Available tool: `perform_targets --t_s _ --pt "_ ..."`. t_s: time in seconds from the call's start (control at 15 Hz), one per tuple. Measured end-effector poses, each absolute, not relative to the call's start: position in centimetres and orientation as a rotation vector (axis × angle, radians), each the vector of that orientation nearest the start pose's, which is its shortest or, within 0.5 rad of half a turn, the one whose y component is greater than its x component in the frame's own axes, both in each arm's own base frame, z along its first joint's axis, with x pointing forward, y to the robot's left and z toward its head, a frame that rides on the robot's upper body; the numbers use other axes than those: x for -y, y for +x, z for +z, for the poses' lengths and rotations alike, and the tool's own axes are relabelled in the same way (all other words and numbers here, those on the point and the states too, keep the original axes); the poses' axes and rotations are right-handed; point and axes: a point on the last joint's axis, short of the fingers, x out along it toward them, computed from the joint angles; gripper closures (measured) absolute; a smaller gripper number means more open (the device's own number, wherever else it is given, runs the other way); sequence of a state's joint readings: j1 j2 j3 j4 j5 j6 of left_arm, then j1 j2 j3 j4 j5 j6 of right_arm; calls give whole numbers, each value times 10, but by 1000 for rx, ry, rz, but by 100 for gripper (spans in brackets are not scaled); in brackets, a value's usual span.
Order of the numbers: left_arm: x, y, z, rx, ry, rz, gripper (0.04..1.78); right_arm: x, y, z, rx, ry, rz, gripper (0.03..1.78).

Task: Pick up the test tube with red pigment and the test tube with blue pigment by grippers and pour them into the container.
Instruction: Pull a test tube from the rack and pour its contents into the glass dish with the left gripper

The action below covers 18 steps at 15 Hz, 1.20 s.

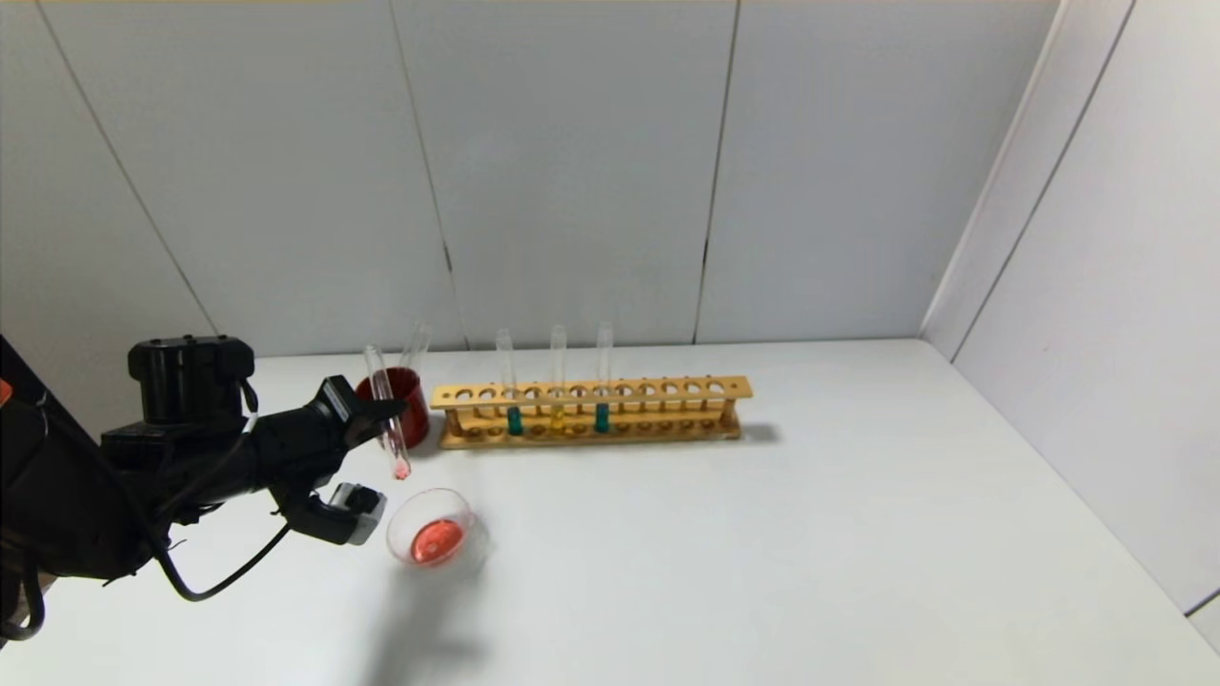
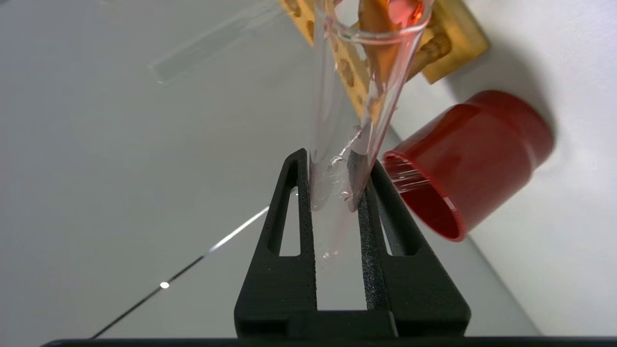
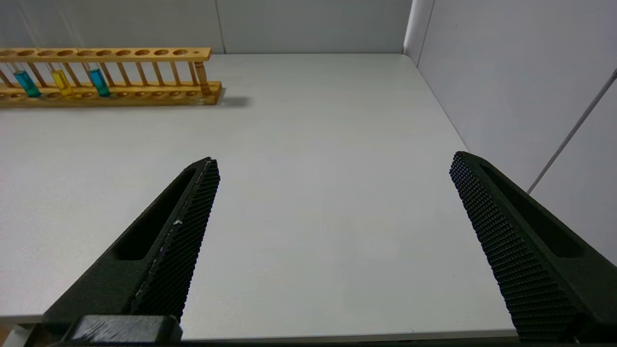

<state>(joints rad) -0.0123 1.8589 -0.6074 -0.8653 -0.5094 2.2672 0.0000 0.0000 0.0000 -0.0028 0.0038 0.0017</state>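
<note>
Head view: left gripper (image 1: 381,416) is clamped on the red tube (image 1: 390,419), tilted above and behind the glass dish (image 1: 437,540), already holding red. Risk: leftover drops land on table (image 1: 762,534). Right gripper (image 3: 332,241) idle, wide apart.

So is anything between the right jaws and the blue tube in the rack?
Nothing visible. The right gripper hangs open over bare white table, away from the wooden rack. The slim glass tube of blue liquid stands rightmost of the three, empty holes beside it.
</note>
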Motion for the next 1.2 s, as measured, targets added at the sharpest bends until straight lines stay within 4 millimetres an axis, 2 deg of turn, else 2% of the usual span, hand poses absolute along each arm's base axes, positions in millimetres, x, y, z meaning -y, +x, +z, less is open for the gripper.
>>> perform_targets --t_s 1.0,1.2 --pt "16 297 129 423 2213 -581 151 0 -23 76 3 2 4 6" --pt "16 297 138 456 2270 -500 151 0 -23 76 3 2 4 6"
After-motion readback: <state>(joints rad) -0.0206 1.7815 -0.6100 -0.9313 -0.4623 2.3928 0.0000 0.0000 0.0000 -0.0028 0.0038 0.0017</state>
